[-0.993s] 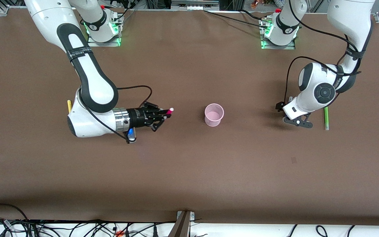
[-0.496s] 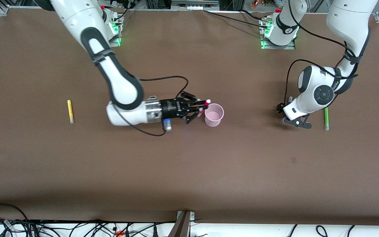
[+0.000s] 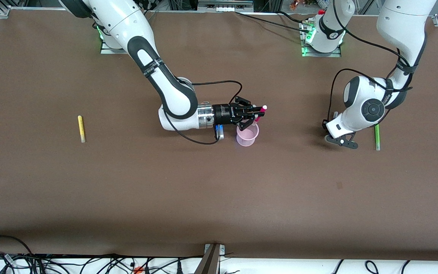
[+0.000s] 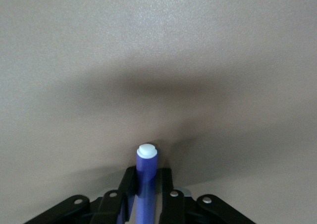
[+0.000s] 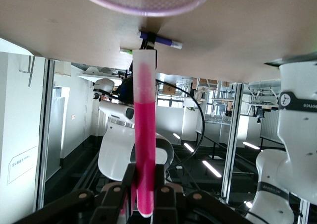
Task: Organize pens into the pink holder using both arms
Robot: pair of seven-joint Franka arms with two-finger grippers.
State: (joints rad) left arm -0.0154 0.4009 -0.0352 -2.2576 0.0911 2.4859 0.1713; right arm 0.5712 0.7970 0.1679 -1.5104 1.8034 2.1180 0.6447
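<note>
The pink holder (image 3: pixel 247 136) stands upright mid-table. My right gripper (image 3: pixel 256 112) hangs over its rim, shut on the magenta pen (image 3: pixel 261 110), which is roughly upright with its pale, see-through end down toward the holder. In the right wrist view the magenta pen (image 5: pixel 144 135) sits between the fingers, with the holder's rim (image 5: pixel 148 12) ahead. My left gripper (image 3: pixel 332 133) is low at the table, toward the left arm's end. It is shut on the purple pen (image 4: pixel 146 172). A green pen (image 3: pixel 376 137) lies on the table beside that gripper.
A yellow pen (image 3: pixel 81 128) lies alone on the brown table (image 3: pixel 219 190) toward the right arm's end. Both arm bases stand along the table edge farthest from the front camera. Cables hang below the edge nearest to it.
My right arm has carried the magenta pen toward the left arm's end, from well short of the holder to over it. My left gripper has shut on the purple pen.
</note>
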